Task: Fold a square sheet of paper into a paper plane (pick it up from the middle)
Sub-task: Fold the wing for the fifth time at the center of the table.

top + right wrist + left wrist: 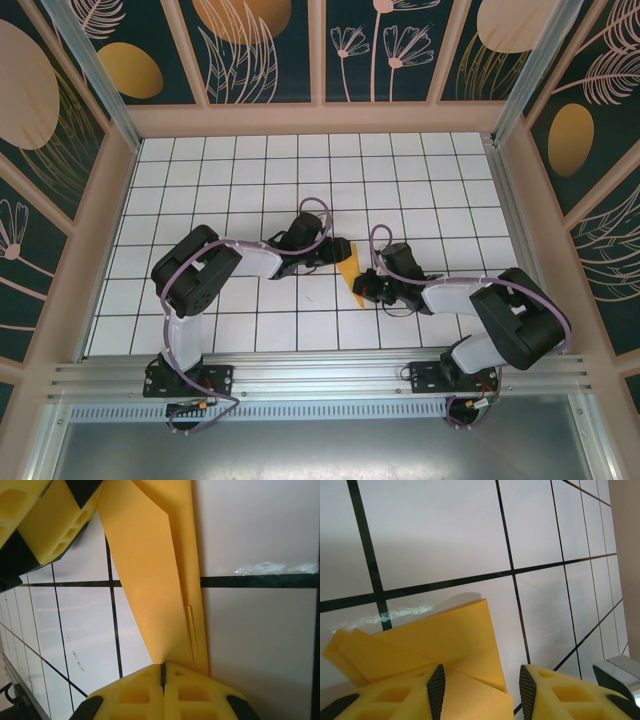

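Note:
The square sheet of paper (349,268) is a creased orange-yellow shape lying on the tiled floor between my two grippers. In the left wrist view its folded layers (451,641) spread under my left gripper (482,692), which stands open, with a corner of the paper below the gap and neither pad touching it. My right gripper (162,672) is shut, its closed tips against the narrow end of the folded paper (150,580). Whether a layer is pinched between them I cannot tell. From above, the left gripper (325,262) is at the paper's left edge and the right gripper (364,285) at its near end.
The floor is white tile with black grid lines (300,190). Dark walls (320,118) with pink frames close it in at the back and sides. A metal rail (320,372) with both arm bases runs along the near edge. The left gripper's finger (50,525) shows in the right wrist view.

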Controlling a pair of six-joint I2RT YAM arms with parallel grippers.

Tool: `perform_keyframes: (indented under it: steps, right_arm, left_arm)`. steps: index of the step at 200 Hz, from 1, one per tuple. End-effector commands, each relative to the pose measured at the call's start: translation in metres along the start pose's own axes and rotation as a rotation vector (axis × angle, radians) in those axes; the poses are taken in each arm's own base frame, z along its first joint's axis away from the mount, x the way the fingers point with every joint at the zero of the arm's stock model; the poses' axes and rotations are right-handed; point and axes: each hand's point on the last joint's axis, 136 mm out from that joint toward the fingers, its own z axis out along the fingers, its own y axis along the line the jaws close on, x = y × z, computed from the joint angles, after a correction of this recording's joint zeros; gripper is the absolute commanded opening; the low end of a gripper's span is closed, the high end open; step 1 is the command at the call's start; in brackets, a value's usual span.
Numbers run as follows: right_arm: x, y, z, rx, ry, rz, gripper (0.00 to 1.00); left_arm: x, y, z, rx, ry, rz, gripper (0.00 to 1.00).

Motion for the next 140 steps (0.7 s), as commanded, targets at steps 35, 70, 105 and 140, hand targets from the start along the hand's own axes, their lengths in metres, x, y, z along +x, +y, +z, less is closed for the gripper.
perform_keyframes:
  steps: [35, 70, 105, 140]
  right_arm:
    - [0.045, -0.057, -0.003, 0.211, 0.123, 0.084, 0.03]
    - [0.044, -0.057, -0.005, 0.220, 0.121, 0.079, 0.03]
    - [0.044, -0.057, -0.006, 0.217, 0.112, 0.081, 0.03]
    - [0.045, -0.058, -0.007, 0.212, 0.101, 0.084, 0.03]
  left_arm:
    - [-0.010, 0.050, 0.002, -0.095, -0.004, -0.015, 0.46]
    - [-0.021, 0.060, -0.007, -0.069, -0.028, -0.006, 0.47]
    - [-0.037, 0.066, -0.006, -0.081, -0.038, 0.014, 0.47]
    - [-0.064, 0.068, -0.009, -0.128, -0.062, 0.036, 0.47]
